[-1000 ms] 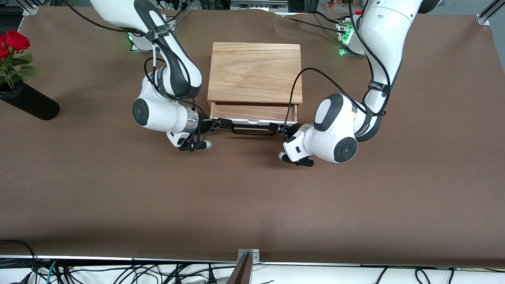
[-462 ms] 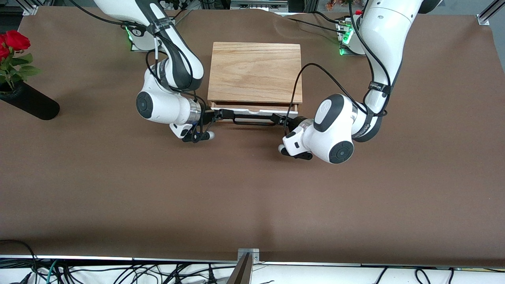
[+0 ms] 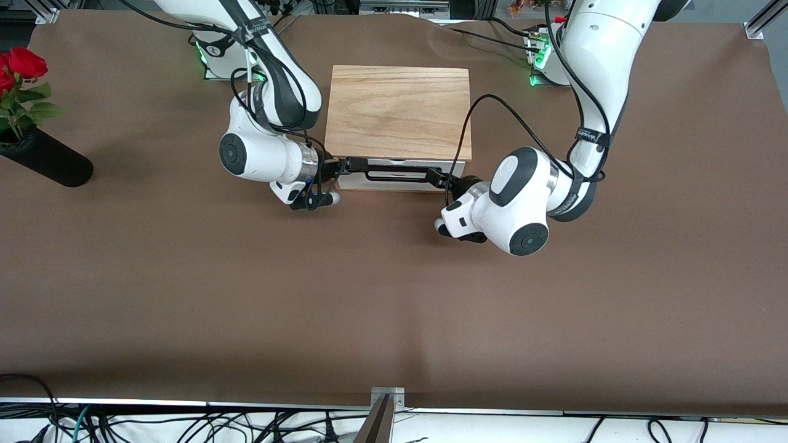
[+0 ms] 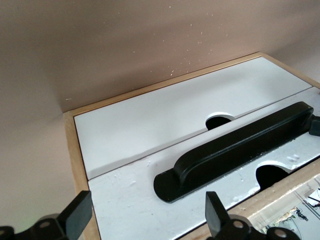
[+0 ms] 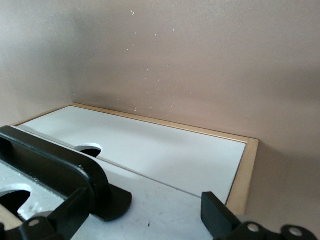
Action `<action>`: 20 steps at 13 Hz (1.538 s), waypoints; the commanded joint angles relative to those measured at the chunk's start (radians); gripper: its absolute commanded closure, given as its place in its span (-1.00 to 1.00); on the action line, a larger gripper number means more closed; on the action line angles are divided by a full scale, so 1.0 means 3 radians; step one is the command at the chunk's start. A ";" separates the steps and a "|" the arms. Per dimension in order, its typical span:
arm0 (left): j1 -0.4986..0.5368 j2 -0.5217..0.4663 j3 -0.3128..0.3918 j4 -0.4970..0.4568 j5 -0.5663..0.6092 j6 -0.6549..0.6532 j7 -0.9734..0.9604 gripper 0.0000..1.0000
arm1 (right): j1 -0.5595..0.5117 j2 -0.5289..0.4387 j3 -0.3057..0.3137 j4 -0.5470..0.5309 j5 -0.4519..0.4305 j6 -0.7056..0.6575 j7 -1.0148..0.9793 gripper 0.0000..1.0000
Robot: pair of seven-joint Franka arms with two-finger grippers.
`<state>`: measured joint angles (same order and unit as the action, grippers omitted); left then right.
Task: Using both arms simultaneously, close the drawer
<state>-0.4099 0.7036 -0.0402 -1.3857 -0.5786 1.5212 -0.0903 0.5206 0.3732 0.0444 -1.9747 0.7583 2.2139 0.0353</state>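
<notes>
The light-oak box (image 3: 397, 111) stands at the table's middle. The drawer's white front panel (image 3: 354, 181) sits flush with the box front, and no wood interior shows. Its black bar handle (image 3: 397, 175) runs across the panel. My right gripper (image 3: 348, 165) is open, against the panel's end toward the right arm. My left gripper (image 3: 439, 179) is open, against the panel's other end. In the left wrist view my gripper (image 4: 147, 220) spans the white panel (image 4: 130, 200) beside the handle (image 4: 240, 150). In the right wrist view my gripper (image 5: 145, 212) spans the panel (image 5: 165, 205) beside the handle (image 5: 55, 162).
A black vase (image 3: 46, 161) with red roses (image 3: 24, 61) lies at the right arm's end of the table. Brown cloth (image 3: 394, 307) covers the table. Black cables hang from both arms over the box's sides.
Both grippers have moved toward the box with the drawer front. The drawer has slid in and its reddish-brown interior no longer shows.
</notes>
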 commanded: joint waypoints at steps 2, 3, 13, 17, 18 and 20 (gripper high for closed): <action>0.0042 -0.0085 0.0052 0.0043 -0.0045 -0.0034 0.0035 -1.00 | 0.0003 -0.0160 0.0124 -0.0229 0.0147 -0.0257 0.0051 -1.00; 0.0123 -0.0126 0.0062 0.0114 -0.0040 -0.0034 0.0035 -1.00 | 0.0003 -0.0165 -0.0004 -0.0198 0.0147 -0.0262 0.0021 -1.00; 0.0482 -0.1132 0.0047 0.0319 0.2049 -0.0044 0.0025 -1.00 | 0.0003 -0.0467 -0.1191 0.0547 -0.0935 -0.1109 0.0020 -1.00; 0.0048 -0.1593 0.0807 0.0329 0.2138 -0.0278 -0.0073 -1.00 | 0.0003 -0.0498 -0.1559 0.1063 -0.1397 -0.1548 -0.0056 -1.00; 0.0098 -0.1609 0.0849 0.0314 0.2072 -0.0320 -0.0062 -1.00 | -0.0002 -0.0487 -0.1590 0.1252 -0.1408 -0.1804 -0.0056 -1.00; 0.0205 -0.1777 0.0845 0.0156 0.1894 -0.0310 -0.0113 -1.00 | -0.0007 -0.0497 -0.1651 0.1489 -0.1596 -0.2148 -0.0021 -1.00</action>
<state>-0.3525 0.2134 0.2013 -1.2795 0.0272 1.4238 -0.1064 0.5134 0.2227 -0.4377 -1.6059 0.3337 1.6599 0.0231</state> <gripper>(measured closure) 0.000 0.000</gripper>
